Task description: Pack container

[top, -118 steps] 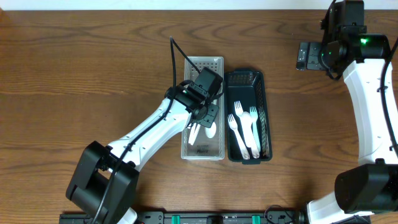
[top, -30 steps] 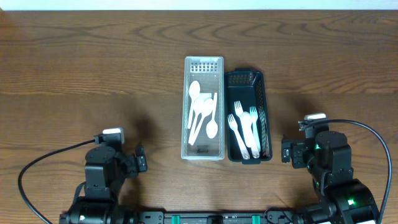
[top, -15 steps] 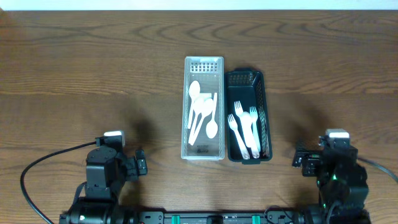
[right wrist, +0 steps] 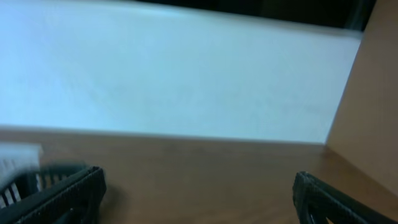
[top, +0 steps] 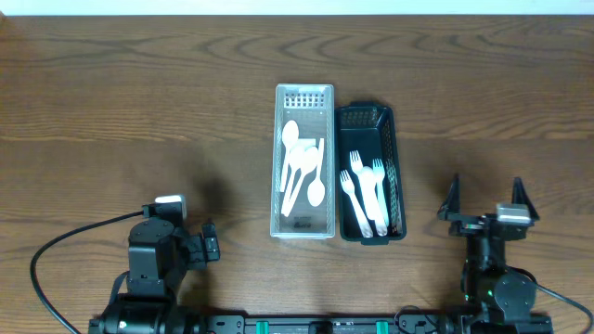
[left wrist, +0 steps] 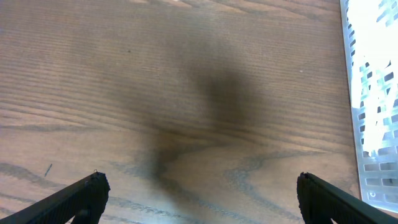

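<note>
Overhead: spoons (top: 299, 167) lie in the clear tray (top: 303, 230), forks (top: 366, 195) in the black basket (top: 371, 236), centre; the right gripper (top: 484, 197) has folded back to 5 o'clock, left gripper (top: 210, 245) at 7 (packing looks finished). Left wrist: jaws wide, empty, clear tray at 3 o'clock; right wrist: likewise wide, empty.

Dark brown wood-grain bench (top: 111, 93), evenly lit, carried a soft shadow (left wrist: 217, 106). Behind its far edge stood a pale wall (right wrist: 186, 81), blurred; a tan panel (right wrist: 373, 106) adjoined it.

Brown wood-grain table (top: 139, 93), a pale wall (right wrist: 186, 81) beyond its far edge, a tan panel (right wrist: 373, 93) at the right
</note>
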Robot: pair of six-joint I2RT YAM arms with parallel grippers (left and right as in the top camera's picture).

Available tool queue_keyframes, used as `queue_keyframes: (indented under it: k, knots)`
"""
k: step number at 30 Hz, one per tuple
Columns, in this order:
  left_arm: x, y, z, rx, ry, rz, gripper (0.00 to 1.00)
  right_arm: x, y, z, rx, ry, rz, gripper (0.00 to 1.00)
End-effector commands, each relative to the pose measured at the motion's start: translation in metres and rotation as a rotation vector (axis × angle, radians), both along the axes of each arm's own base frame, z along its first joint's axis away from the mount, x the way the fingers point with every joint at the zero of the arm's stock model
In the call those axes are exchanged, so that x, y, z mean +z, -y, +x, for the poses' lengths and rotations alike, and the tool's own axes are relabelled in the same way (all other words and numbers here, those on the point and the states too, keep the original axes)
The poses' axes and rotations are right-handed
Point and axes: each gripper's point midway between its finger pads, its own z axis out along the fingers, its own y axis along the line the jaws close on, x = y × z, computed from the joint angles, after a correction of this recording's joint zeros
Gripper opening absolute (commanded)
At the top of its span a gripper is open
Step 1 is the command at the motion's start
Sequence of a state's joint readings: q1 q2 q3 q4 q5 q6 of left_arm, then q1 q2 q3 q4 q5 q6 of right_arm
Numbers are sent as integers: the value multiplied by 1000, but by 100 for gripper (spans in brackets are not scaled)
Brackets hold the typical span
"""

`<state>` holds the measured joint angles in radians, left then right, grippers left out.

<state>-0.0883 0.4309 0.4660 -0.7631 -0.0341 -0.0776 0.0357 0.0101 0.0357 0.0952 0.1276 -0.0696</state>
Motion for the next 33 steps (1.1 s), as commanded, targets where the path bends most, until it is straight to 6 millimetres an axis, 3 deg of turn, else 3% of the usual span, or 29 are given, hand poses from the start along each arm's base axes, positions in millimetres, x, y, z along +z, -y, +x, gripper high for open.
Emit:
queue_keyframes:
  k: [1, 4, 33]
  knots:
    - [-2, -1, -1, 0, -7, 13, 98, -27, 6, 3, -33, -87, -77, 99]
    - [-2, -1, -1, 0, -7, 13, 98, -55, 9, 2, -36, -203, -61, 99]
    - [-2, -1, -1, 0, -7, 13, 98, -53, 6, 3, -16, -194, -54, 99]
